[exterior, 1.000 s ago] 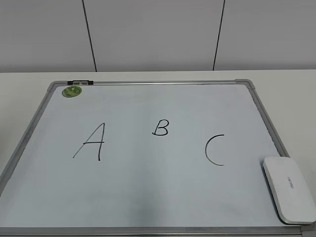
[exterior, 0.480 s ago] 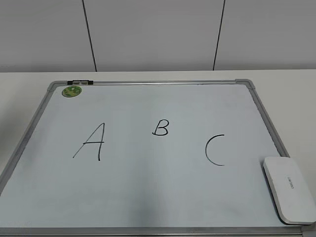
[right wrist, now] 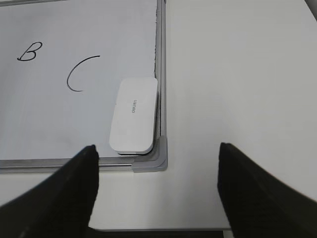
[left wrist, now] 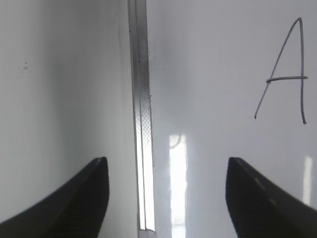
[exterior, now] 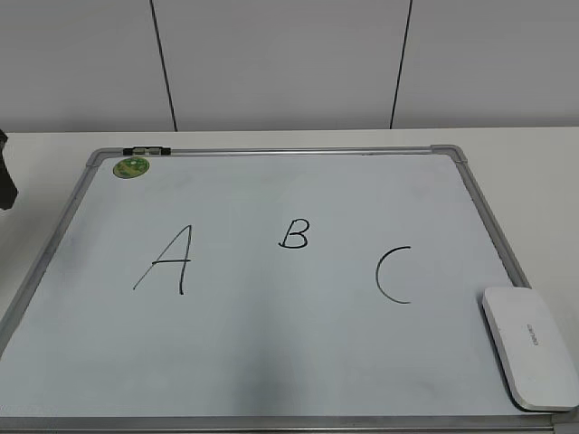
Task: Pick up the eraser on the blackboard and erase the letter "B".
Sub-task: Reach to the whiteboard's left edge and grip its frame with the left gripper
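Both jaws spread wide, nothing held — left gripper [left wrist: 166, 198] hangs over the blackboard's left frame edge with the "A" [left wrist: 285, 74] at its 1 o'clock, right gripper [right wrist: 158, 193] hangs over the bench [right wrist: 237, 74] just off the board's near right corner. Change since half a second ago: a dark bit of the left arm [exterior: 5, 181] has come into the exterior view at 9 o'clock, nothing else moved — looks like the reach is only starting, eraser untouched, nothing wiped. Eraser [exterior: 531, 347] lies flat on the blackboard [exterior: 271, 181] at 4 o'clock, tucked against the right frame near the corner, just beside the "C" [exterior: 393, 274]; white rounded block, small grey print on top, dark edge showing underneath. Letter "B" [exterior: 294, 235] is intact near board centre, small, between "A" and "C". Green magnet [exterior: 131, 167] at 10 o'clock. Right arm is closest to the eraser — likely the one to grab it.
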Robot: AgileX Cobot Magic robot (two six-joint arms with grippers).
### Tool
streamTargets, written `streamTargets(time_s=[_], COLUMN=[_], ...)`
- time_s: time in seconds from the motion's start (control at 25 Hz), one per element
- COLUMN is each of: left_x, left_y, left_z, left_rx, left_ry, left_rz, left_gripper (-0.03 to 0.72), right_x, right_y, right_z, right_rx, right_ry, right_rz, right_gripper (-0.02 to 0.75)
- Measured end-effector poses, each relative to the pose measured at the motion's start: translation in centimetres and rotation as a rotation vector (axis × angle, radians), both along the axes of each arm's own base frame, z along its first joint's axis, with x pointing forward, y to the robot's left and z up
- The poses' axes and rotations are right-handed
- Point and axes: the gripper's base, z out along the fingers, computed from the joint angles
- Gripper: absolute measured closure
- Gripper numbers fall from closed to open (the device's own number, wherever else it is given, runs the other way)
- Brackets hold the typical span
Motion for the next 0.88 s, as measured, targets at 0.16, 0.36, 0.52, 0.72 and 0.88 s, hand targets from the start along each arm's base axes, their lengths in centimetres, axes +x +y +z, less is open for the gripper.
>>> streamTargets(time_s=[0.16,0.36,0.52,0.72,0.88], left_x=[1.9,4.6,6.2,7.5,8.2], left_y=[0.1,0.2,0.5,0.9,0.9], left_z=[-1.0,-3.1,-4.4,-6.3,-7.8], left_rx=[0.018,0.026,0.062,0.110,0.116], left_ry=[0.020,0.063,0.092,0.130,0.161], left_rz=[-0.005,0.010,0.028,0.035,0.037], left_gripper=[0.161,0.197,0.204,0.205,0.206], right_x=[0.0,0.0,0.0,0.0,0.0], right_y=[0.0,0.0,0.0,0.0,0.0], right_z=[0.0,0.0,0.0,0.0,0.0], right_rx=[0.000,0.000,0.000,0.000,0.000], right_ry=[0.000,0.000,0.000,0.000,0.000], right_rz=[0.000,0.000,0.000,0.000,0.000], right_gripper=[0.183,0.183,0.183,0.183,0.183])
